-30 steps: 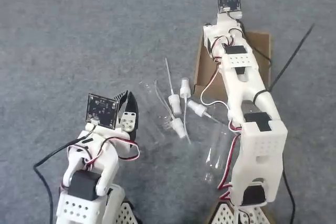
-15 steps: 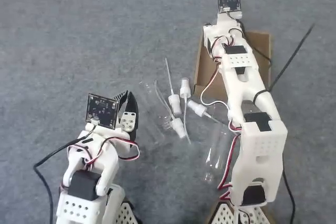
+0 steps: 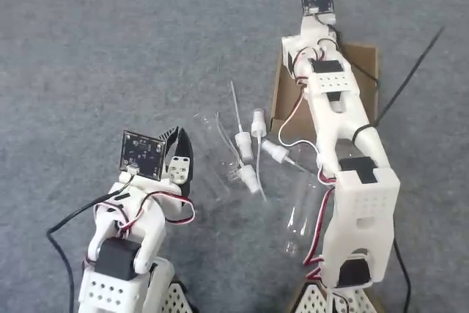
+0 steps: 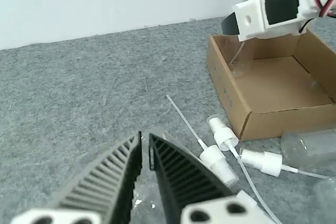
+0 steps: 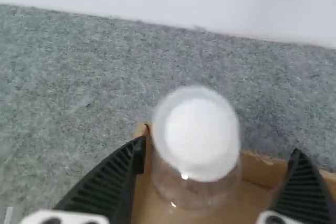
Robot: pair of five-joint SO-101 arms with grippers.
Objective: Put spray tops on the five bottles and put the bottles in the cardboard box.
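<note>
Left gripper (image 4: 145, 139) is raised over the near left of the grey table (image 3: 110, 56). Its two ribbed black fingers are pressed almost together, with only a thin slit between them and nothing held. Right gripper (image 5: 215, 148) is at the far right, over the far left corner of the cardboard box (image 4: 289, 119), with its fingers spread wide. Between them is a clear bottle (image 5: 197, 129), seen end on with its round white end toward the wrist camera. One finger is just beside the bottle and the other stands apart from it. In the left wrist view this bottle stands inside the box by that corner. Left of the box, between the two arms, four white spray tops (image 3: 244, 144) with long thin tubes lie loose and close together on the table. A second bottle (image 3: 303, 214) lies on its side just beside the right arm, nearer than the box. A third bottle (image 3: 220, 163) lies left of the spray tops, near the left gripper.
</note>
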